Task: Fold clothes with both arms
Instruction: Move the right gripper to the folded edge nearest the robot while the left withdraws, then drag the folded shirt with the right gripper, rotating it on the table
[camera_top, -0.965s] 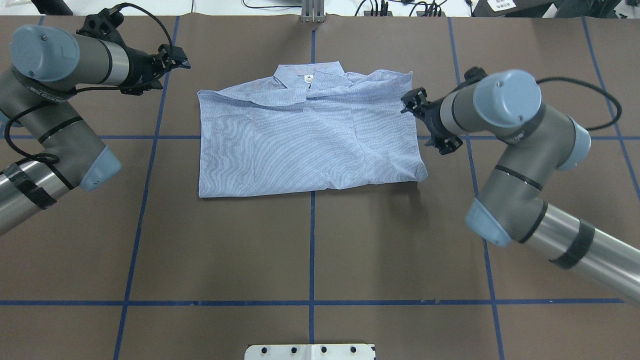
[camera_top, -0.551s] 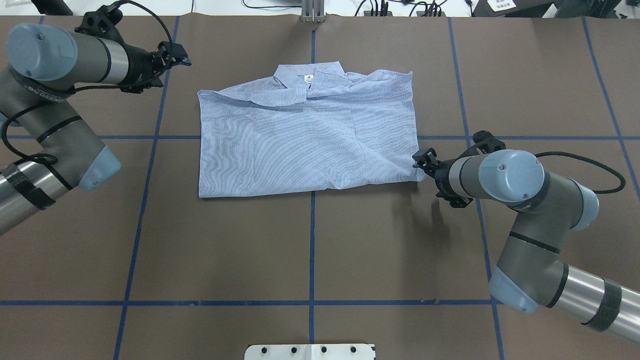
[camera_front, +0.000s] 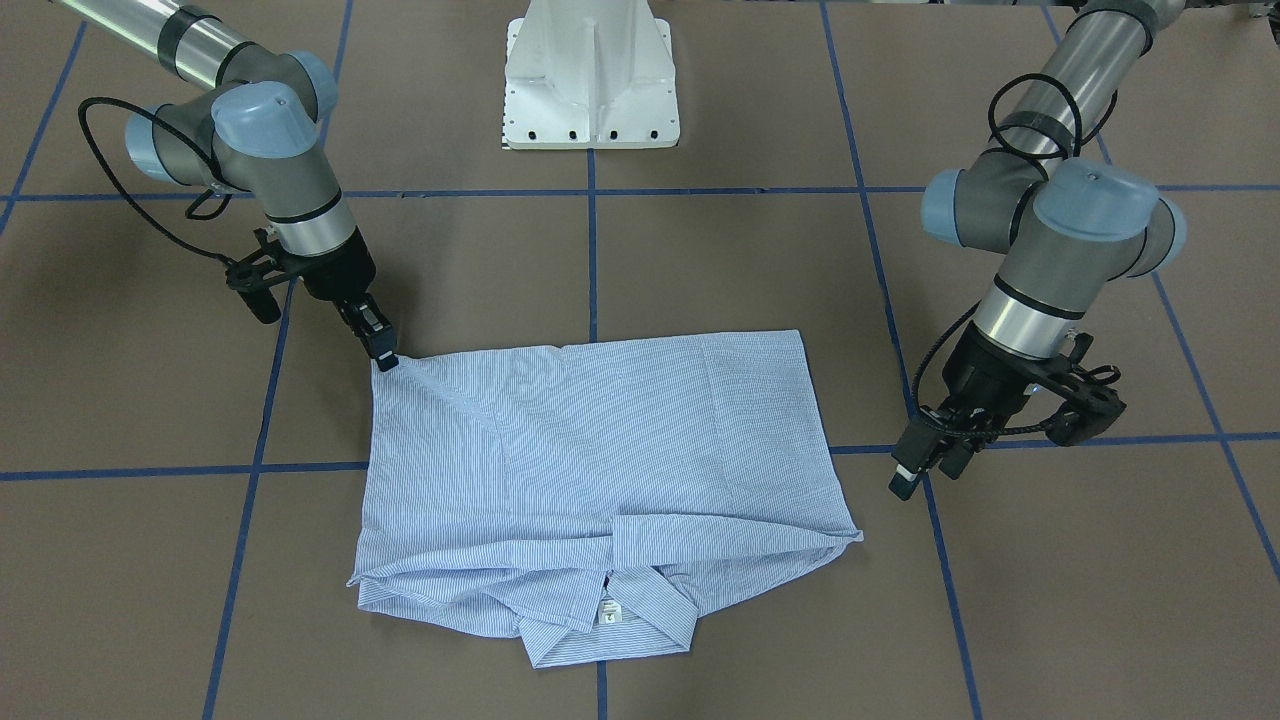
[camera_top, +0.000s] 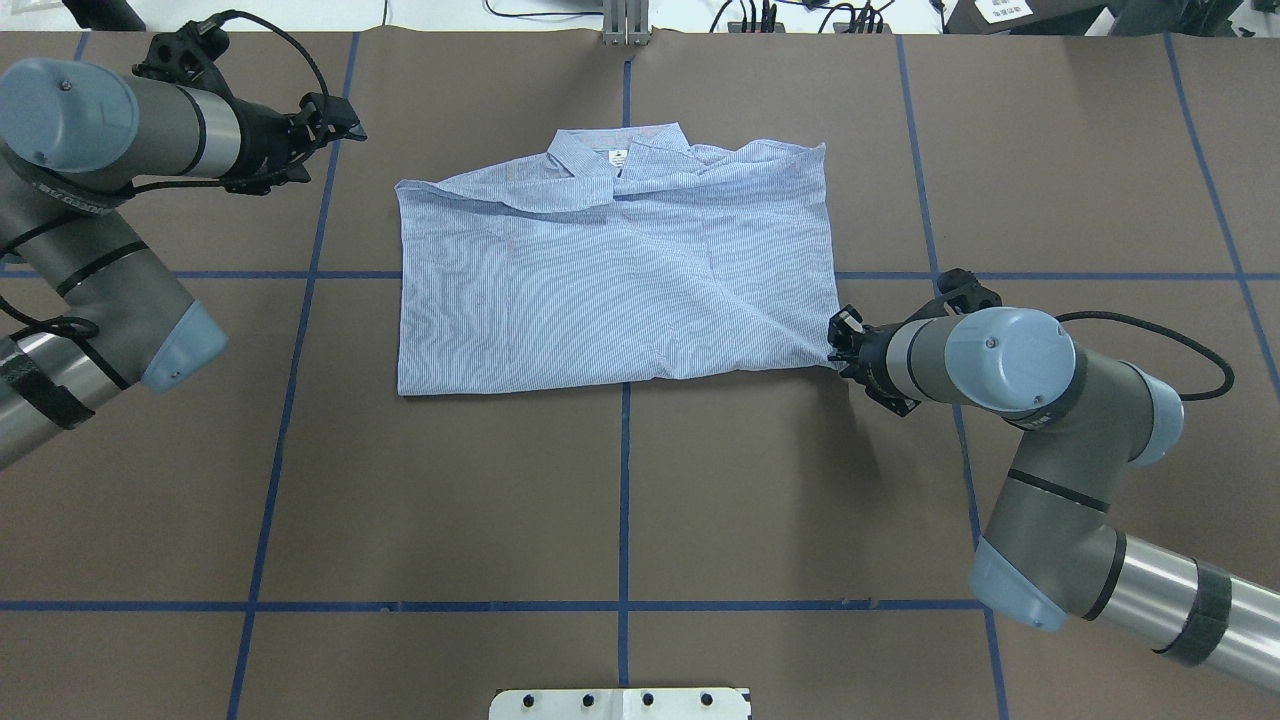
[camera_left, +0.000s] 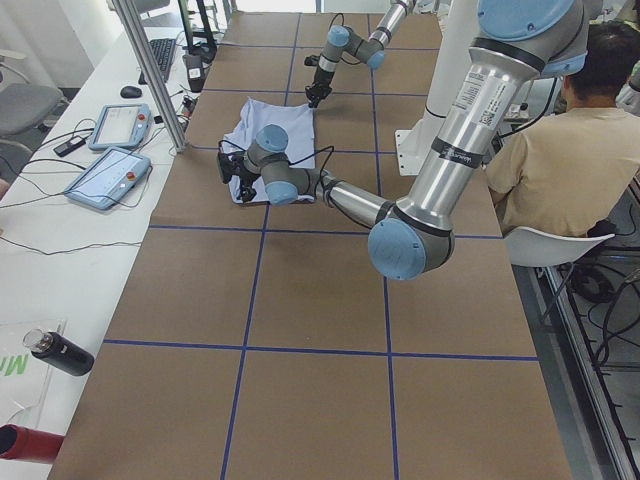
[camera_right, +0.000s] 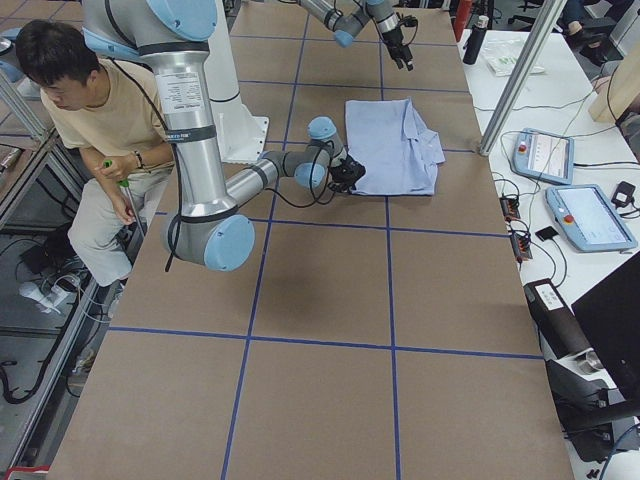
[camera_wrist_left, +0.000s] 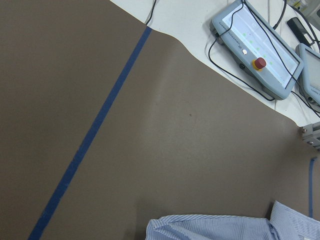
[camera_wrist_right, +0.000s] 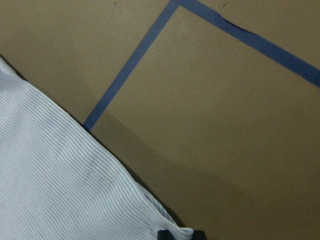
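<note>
Shirt: the light blue-and-white fine-striped collared shirt (camera_top: 600, 290) lies flat on the brown table (camera_top: 620, 500), in a rough rectangle. Its collar (camera_top: 620, 150) is on the side away from the robot and its straight folded edge on the side nearer the base.
Creases: we see a diagonal ridge running toward the near corner on the robot's right, and loose layers bunched below the collar.
Right gripper: the black two-finger right gripper (camera_front: 384, 355) is down at table level, with its tip touching that near corner. Its wrist camera shows the corner right at the bottom edge of its view. We cannot tell whether the jaws have closed on the cloth or only rest against it.
Left gripper: the black two-finger left gripper (camera_front: 920, 468) hangs over bare table, well apart from the shirt's edge on its own side. Its jaws look parted to us and it holds nothing.
Step in hand: we judge this to be the taking of one corner to drag and turn the shirt on the table, with the right side arrived and the left side waiting.
Next move: we think the right gripper must pull its corner toward the base while the left stays where it is. The right needs a sure pinch first.
Care: we would pull the one corner evenly so the bunched layers do not slide.
</note>
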